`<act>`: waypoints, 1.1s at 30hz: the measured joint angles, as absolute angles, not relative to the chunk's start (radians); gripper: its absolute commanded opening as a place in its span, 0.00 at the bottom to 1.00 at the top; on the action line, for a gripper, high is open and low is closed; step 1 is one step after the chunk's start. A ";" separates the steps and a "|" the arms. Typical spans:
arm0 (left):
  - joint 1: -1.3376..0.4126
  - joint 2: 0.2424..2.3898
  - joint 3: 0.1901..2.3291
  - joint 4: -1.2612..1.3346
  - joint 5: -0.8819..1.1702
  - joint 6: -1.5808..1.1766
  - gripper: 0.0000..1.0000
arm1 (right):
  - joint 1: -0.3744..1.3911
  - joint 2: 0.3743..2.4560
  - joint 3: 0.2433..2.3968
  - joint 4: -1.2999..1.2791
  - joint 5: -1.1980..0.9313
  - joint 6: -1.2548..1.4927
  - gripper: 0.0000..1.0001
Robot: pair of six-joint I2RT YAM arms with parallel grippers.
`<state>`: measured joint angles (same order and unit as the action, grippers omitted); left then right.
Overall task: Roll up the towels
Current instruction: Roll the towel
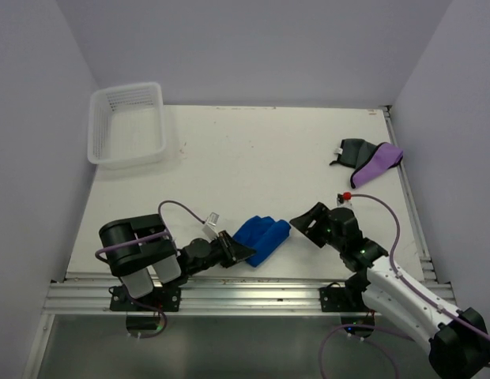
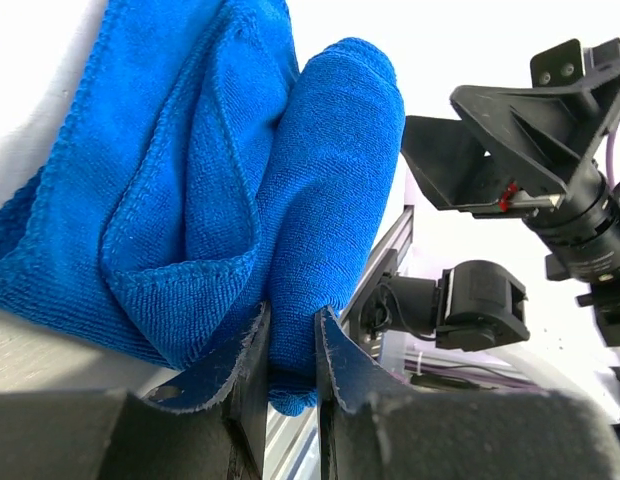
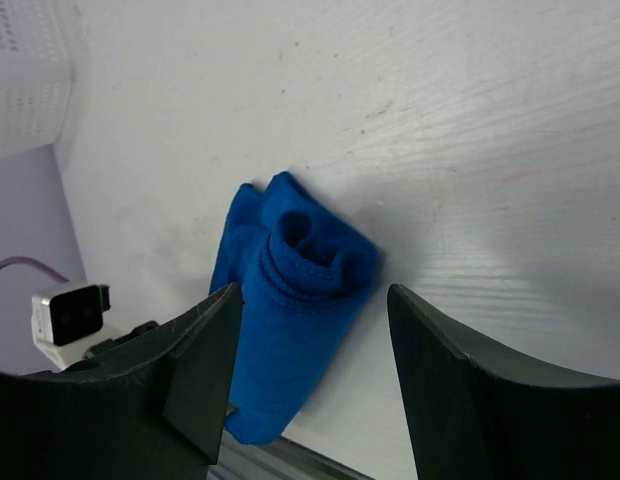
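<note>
Blue towel (image 1: 262,238) rolled, coil seemingly loose; left gripper (image 2: 290,322) pinching its end, right gripper (image 3: 312,300) spread wide.

Blue towel (image 1: 262,239); purple towel (image 1: 381,163); dark grey towel (image 1: 352,150); white mesh basket (image 1: 126,89).

There is one blue towel (image 1: 262,239), one purple towel (image 1: 378,165), one dark grey towel (image 1: 352,151) and one white mesh basket (image 1: 128,155)
</note>
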<state>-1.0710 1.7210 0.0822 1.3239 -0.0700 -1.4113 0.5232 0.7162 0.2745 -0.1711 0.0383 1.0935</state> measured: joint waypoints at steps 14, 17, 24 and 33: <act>-1.007 1.777 0.080 1.377 0.015 -1.510 0.00 | 0.664 0.700 0.115 0.077 -0.041 1.110 0.74; -0.997 1.779 0.078 1.380 0.025 -1.527 0.00 | 0.718 0.724 0.105 0.115 -0.038 1.118 0.77; -0.994 1.779 0.076 1.381 0.025 -1.544 0.00 | 0.745 0.907 0.102 0.287 -0.036 1.146 0.80; -0.987 1.781 0.073 1.381 0.025 -1.579 0.00 | 0.753 1.048 0.102 0.459 -0.025 1.172 0.80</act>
